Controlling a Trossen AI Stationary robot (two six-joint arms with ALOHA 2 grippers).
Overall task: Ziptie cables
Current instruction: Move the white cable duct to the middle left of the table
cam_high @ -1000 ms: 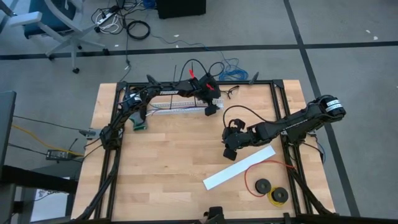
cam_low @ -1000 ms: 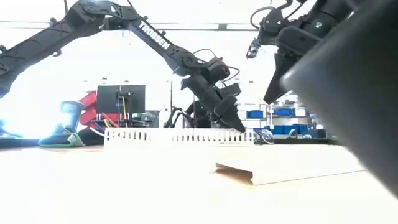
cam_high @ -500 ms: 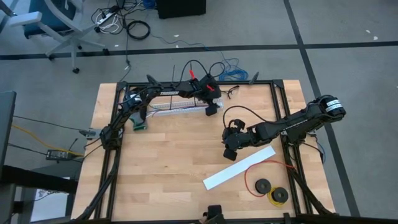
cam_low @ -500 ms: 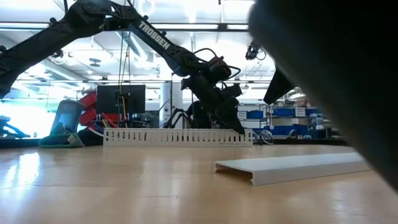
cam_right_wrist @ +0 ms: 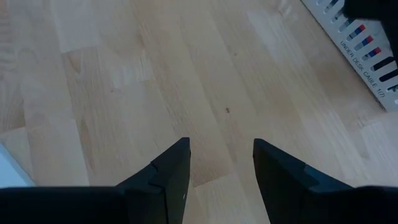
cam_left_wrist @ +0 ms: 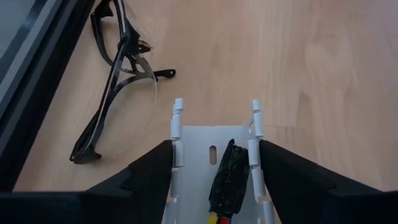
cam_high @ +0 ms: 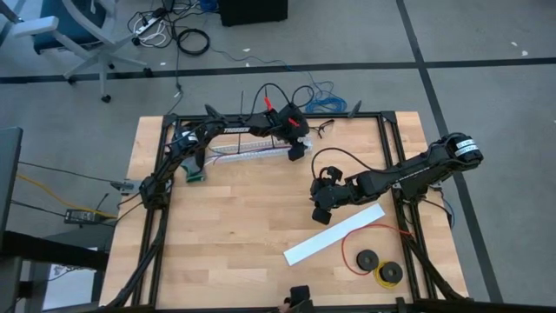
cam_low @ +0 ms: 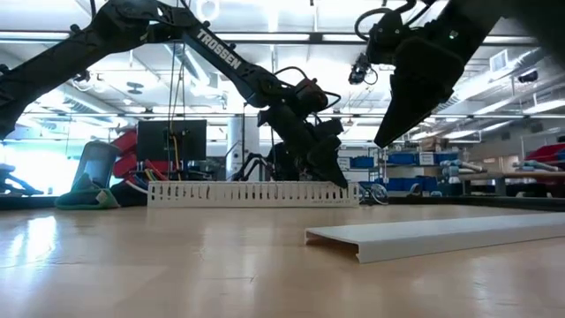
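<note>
A white slotted channel (cam_high: 248, 149) lies on the table at the far middle. The cables lie inside it, their dark plug (cam_left_wrist: 227, 175) near the channel's right end, with coloured wires (cam_high: 233, 149) running along it. My left gripper (cam_high: 296, 153) straddles that end, one finger on each outer side. My right gripper (cam_high: 321, 209) hangs open over bare wood at the centre right, with nothing between its fingers (cam_right_wrist: 166, 174). My left gripper holds the channel's right end between its two fingers, one finger (cam_left_wrist: 158, 167) against each outer wall (cam_left_wrist: 178, 134). The fingers slant down from the table's left and lie along the channel. The channel rests flat on the table, with the plug between its walls untouched.
Black eyeglasses (cam_left_wrist: 118, 62) lie on the wood just beyond the channel's end, near the table's far frame. A flat white cover strip (cam_high: 334, 235) lies near the front right. A red wire loop with black spools (cam_high: 373, 256) lies beside it.
A large dark blur that covered the right of the low view has gone from it. Both arms have kept their places.
</note>
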